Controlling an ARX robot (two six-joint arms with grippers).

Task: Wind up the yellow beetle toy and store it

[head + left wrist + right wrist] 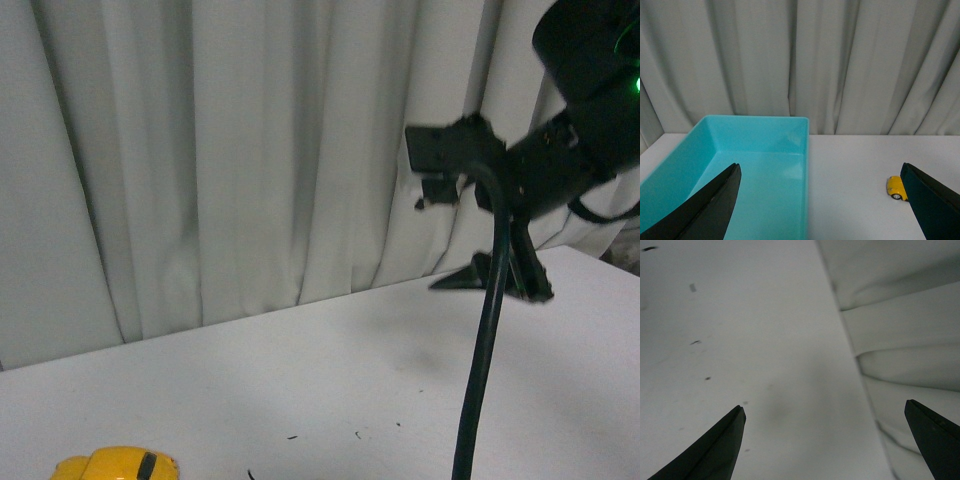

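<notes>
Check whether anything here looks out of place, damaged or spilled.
Nothing serious. The toy stands on its wheels on the table, apart from the bin. Only a few small dark specks mark the table.

I've got the yellow beetle toy [115,466] sitting at the near left of the white table [330,370]. It's right at the bottom of my front view, so only its glossy rounded top and a dark window strip show, and the rest is cut off by the frame edge. On the left wrist view I can see just one rounded yellow end of it, upright on its wheels, with a black tyre and pale hub resting on the tabletop.
</notes>
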